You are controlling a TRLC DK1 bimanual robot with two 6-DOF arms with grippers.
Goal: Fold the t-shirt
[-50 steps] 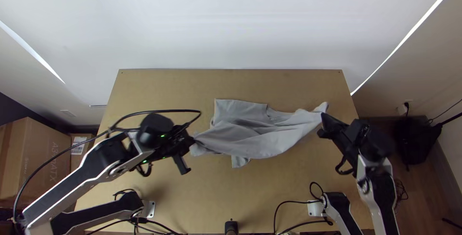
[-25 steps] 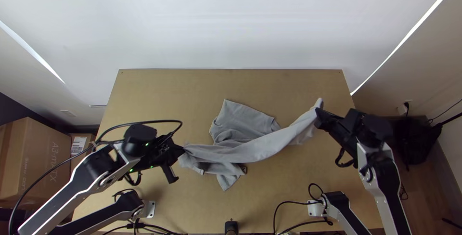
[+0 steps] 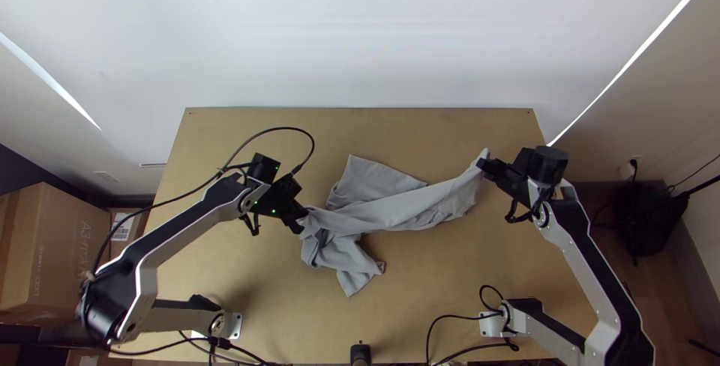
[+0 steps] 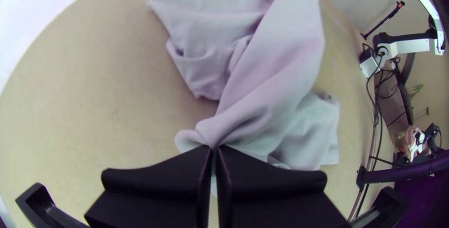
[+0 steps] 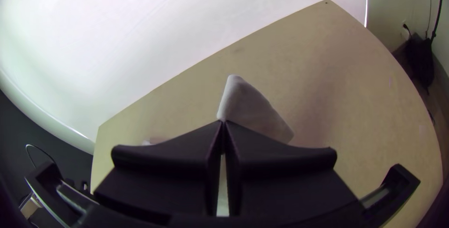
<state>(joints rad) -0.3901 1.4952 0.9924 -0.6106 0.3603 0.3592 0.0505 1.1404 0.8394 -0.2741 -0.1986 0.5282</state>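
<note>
The grey t-shirt [image 3: 367, 220] lies bunched and twisted mid-table, a long band of it stretched between the grippers. At its left end my left gripper [image 3: 301, 223] is shut on a gathered part. My right gripper [image 3: 482, 163] holds the band's far right end, which looks raised. In the left wrist view the left gripper [image 4: 214, 147] pinches the t-shirt [image 4: 276, 78], with folds running out from the tips. In the right wrist view the right gripper [image 5: 223, 123] is shut on the t-shirt [image 5: 252, 109], a pointed flap sticking out past the tips.
Bare wood of the table [image 3: 247, 130] surrounds the cloth. A small black device [image 3: 361, 354] stands at the near edge, with cables [image 3: 450, 319] close to the arm bases. Cardboard boxes [image 3: 52, 253] are on the floor at the left.
The left gripper first drew left and nearer, then came back right and farther up the table. The right gripper shifted left and slightly away. The t-shirt turned and bunched, its near part swinging toward the near edge.
</note>
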